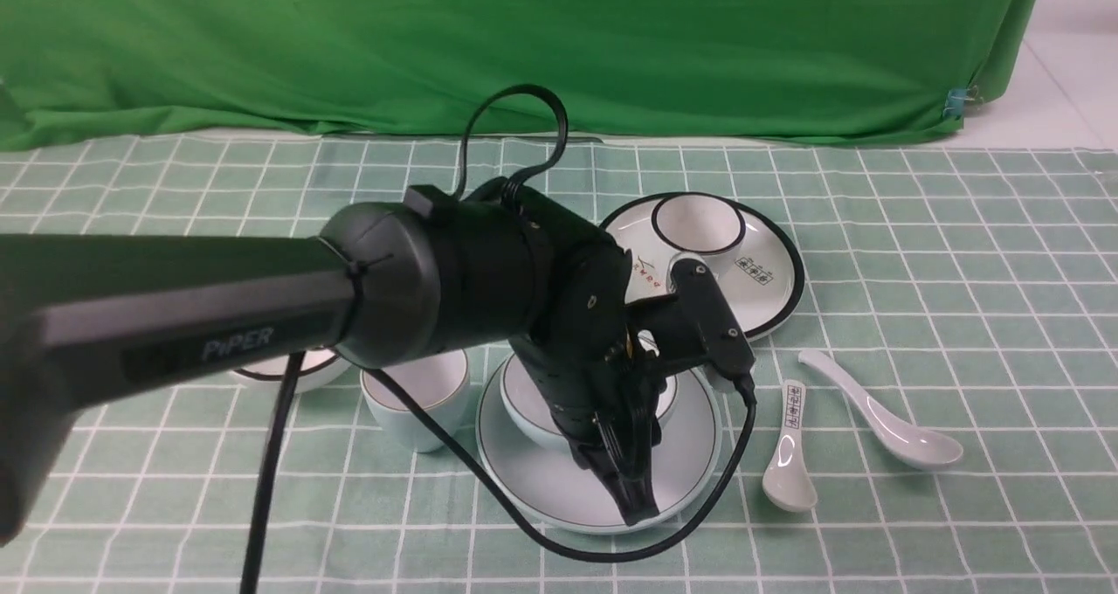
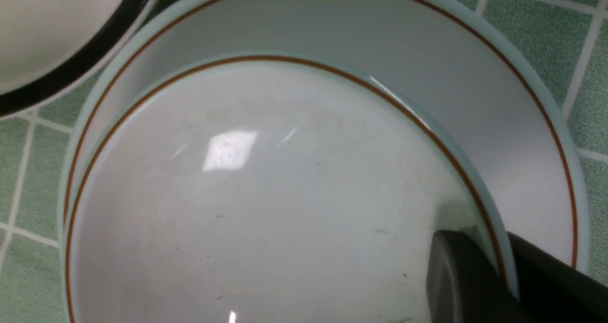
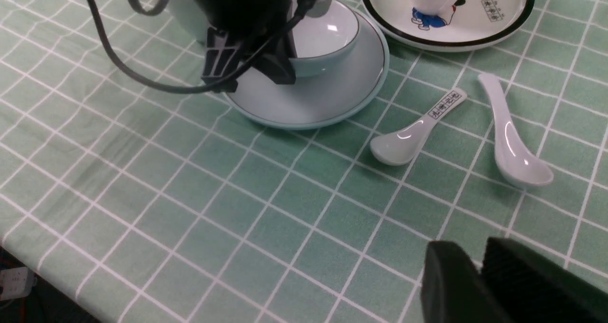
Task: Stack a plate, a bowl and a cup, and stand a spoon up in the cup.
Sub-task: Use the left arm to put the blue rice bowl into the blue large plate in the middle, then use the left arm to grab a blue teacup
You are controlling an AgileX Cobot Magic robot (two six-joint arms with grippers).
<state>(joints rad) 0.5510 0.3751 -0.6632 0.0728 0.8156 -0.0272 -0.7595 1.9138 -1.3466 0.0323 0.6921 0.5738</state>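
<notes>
Left pincer (image 1: 631, 485) is clamped on the bowl (image 1: 527, 399) rim. One finger (image 2: 456, 280) sits inside, the other outside, with the rim pinched between them. It grips the side of the bowl facing the near edge.

The bowl looks seated on the plate (image 1: 541, 482), off-centre toward the far side. The plate is about mid-width on the surface, closer to the near edge.

The cup (image 1: 417, 406) is upright on the checked cloth (image 1: 961, 245), just beside the plate's left rim and clear of the pincer.

The spoon (image 1: 882, 415) lies flat to the right of the plate, scoop toward the near edge. A printed spoon (image 1: 789, 454) lies between it and the plate, touching neither.

Right pincer (image 3: 475, 259) hangs over bare cloth near the near edge with nothing in it. Its fingers read close together; can't tell if fully closed.

A black-rimmed plate (image 1: 769, 293) carrying a white cup (image 1: 699, 223) sits behind the pale-blue plate. A black-rimmed bowl (image 1: 288, 369) is left of the cup, mostly hidden by the arm.
</notes>
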